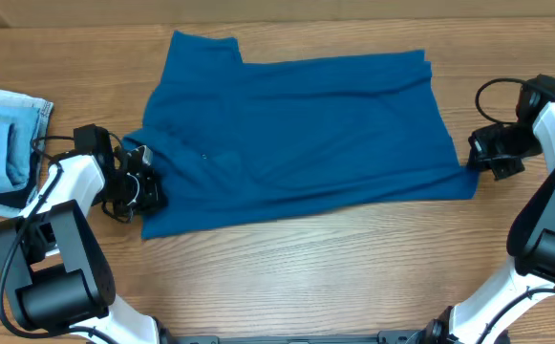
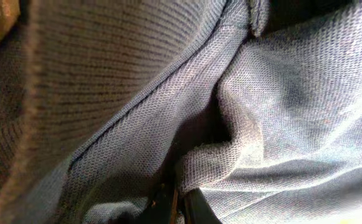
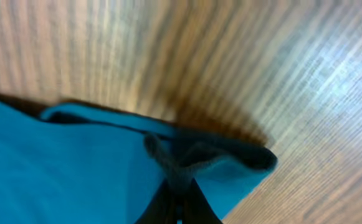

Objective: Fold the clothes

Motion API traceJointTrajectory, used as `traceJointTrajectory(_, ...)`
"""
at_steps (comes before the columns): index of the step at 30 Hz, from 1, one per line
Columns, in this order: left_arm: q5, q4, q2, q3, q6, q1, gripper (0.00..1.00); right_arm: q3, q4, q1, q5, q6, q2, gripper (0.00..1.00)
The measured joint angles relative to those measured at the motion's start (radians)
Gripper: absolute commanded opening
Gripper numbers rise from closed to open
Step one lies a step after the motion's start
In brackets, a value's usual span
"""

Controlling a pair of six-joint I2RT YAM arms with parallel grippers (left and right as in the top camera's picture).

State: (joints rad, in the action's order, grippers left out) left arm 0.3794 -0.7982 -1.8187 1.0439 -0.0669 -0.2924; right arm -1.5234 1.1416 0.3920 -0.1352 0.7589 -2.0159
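The teal shirt (image 1: 296, 134) lay spread flat across the middle of the table (image 1: 306, 277), nearer its far edge. The left gripper (image 1: 136, 174) was pinched closed on the shirt's left edge, the right gripper (image 1: 475, 161) likewise on its right corner

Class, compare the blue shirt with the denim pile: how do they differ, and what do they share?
The shirt is deep teal; the denim pile is pale blue. The shirt lies spread across the middle; the denim pile sits at the left edge. Both are cloth on the table.
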Motion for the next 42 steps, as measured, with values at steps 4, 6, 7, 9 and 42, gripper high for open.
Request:
traceJointTrajectory(4,0.003,0.012,0.000,0.000,0.000,0.000,0.05,0.000,-0.048,0.000,-0.007,0.001,0.000,0.04)
traceJointTrajectory(6,0.006,0.014,0.000,-0.002,0.000,0.000,0.05,0.000,-0.066,-0.002,-0.007,0.006,0.000,0.04)
traceJointTrajectory(7,0.006,0.015,0.000,-0.002,0.000,0.000,0.05,0.000,-0.075,-0.005,-0.007,0.008,0.000,0.04)
traceJointTrajectory(9,0.006,0.015,0.000,-0.002,0.000,0.000,0.05,0.000,-0.088,-0.016,-0.006,0.009,0.000,0.07)
traceJointTrajectory(42,0.137,-0.056,0.167,0.303,-0.047,0.069,0.64,-0.002,0.029,-0.034,-0.270,-0.442,0.051,0.83)
